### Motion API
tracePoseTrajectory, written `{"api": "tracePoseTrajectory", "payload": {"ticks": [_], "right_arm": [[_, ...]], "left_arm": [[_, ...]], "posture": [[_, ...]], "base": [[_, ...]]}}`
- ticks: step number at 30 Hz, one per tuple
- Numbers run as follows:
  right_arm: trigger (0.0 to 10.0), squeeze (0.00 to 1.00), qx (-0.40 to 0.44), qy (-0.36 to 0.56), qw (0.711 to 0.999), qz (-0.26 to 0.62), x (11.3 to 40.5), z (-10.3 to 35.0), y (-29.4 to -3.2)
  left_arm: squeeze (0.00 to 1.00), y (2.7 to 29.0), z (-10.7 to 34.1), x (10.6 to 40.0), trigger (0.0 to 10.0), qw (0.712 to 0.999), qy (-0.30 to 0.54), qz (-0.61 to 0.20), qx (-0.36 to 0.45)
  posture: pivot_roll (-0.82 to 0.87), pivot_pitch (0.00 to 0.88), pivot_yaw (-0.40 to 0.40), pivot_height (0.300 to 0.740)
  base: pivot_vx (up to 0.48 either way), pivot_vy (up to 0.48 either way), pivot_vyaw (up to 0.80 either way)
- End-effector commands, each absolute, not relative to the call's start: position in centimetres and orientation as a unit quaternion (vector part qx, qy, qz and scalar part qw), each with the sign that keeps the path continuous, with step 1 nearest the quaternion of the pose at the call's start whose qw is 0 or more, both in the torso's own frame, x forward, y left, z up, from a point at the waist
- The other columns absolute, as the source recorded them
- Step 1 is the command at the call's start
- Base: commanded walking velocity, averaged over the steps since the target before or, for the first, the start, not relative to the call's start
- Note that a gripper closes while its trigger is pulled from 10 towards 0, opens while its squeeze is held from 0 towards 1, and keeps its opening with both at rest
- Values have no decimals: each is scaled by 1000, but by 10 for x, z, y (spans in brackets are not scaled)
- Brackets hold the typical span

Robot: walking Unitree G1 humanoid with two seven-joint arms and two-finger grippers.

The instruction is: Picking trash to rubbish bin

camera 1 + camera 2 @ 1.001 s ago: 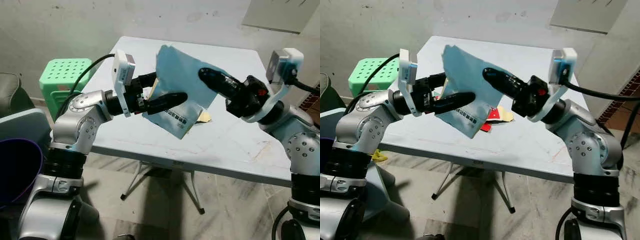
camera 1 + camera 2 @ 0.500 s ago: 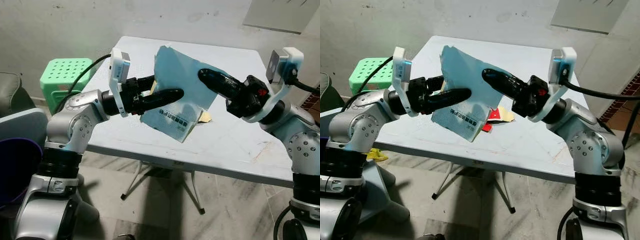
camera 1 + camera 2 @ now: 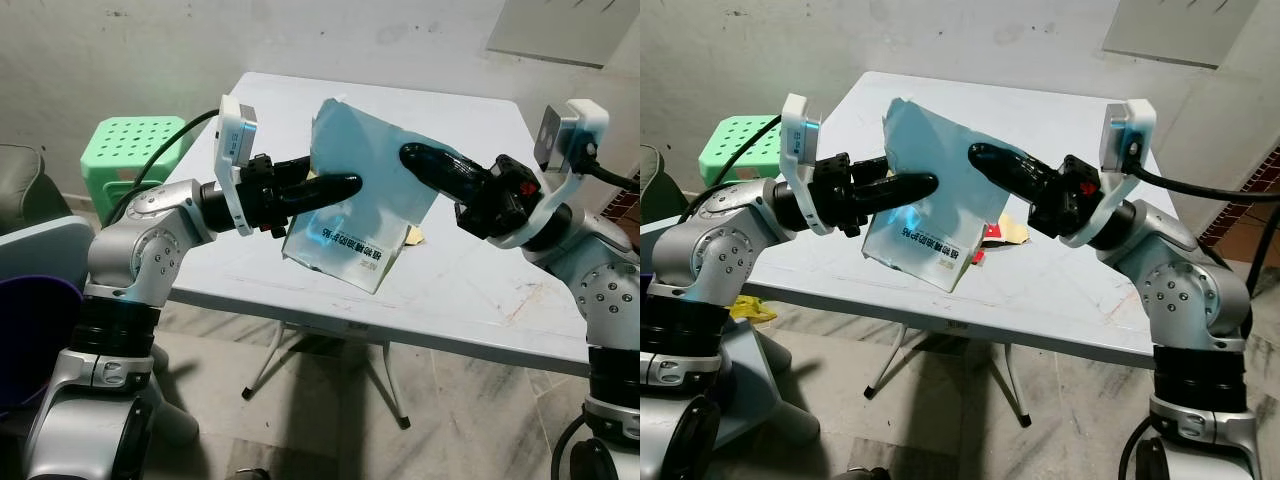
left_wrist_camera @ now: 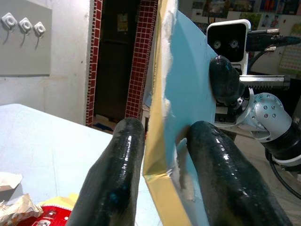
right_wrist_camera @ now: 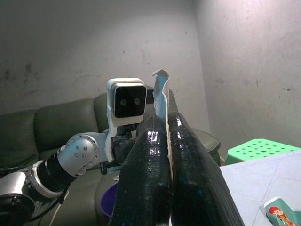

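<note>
The two eye views look down from the robot's head at the near edge of the table [image 3: 470,310], side by side, sharing almost everything. Each wrist view looks along its own fingers, very close up, across the table at the other arm's wrist camera.

A square folding table [image 3: 470,300] with a pale blue-white top stands on thin crossed metal legs [image 3: 300,355] over a grey marbled tile floor [image 3: 1040,440]. Its surface is scuffed, with faint brownish marks near the front edge. Near the middle of the top lies a small heap of crumpled wrappers [image 3: 1002,232], red and tan, partly hidden from the head cameras. In the left wrist view the red wrapper [image 4: 44,214] lies against crumpled whitish paper [image 4: 11,197] on the tabletop.
</note>
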State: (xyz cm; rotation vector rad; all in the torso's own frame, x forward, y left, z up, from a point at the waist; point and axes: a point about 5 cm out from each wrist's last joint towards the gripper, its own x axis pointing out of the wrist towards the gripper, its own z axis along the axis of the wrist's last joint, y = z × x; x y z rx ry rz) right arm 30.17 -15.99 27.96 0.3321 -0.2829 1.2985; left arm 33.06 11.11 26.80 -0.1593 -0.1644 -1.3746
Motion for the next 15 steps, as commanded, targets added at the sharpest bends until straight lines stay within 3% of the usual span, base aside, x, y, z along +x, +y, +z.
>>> {"api": "tracePoseTrajectory", "payload": {"ticks": [1,15], "right_arm": [[10000,0,140,-130,772,606,300,281,-161],[10000,0,144,-119,769,612,299,277,-163]], "left_arm": [[0,112,272,327,0,764,-82,-636,-66],[0,113,273,325,0,755,-81,-645,-83]], "posture": [[-83,65,-53,740],[-85,43,-53,740]], "base": [[0,0,0],[0,0,0]]}}
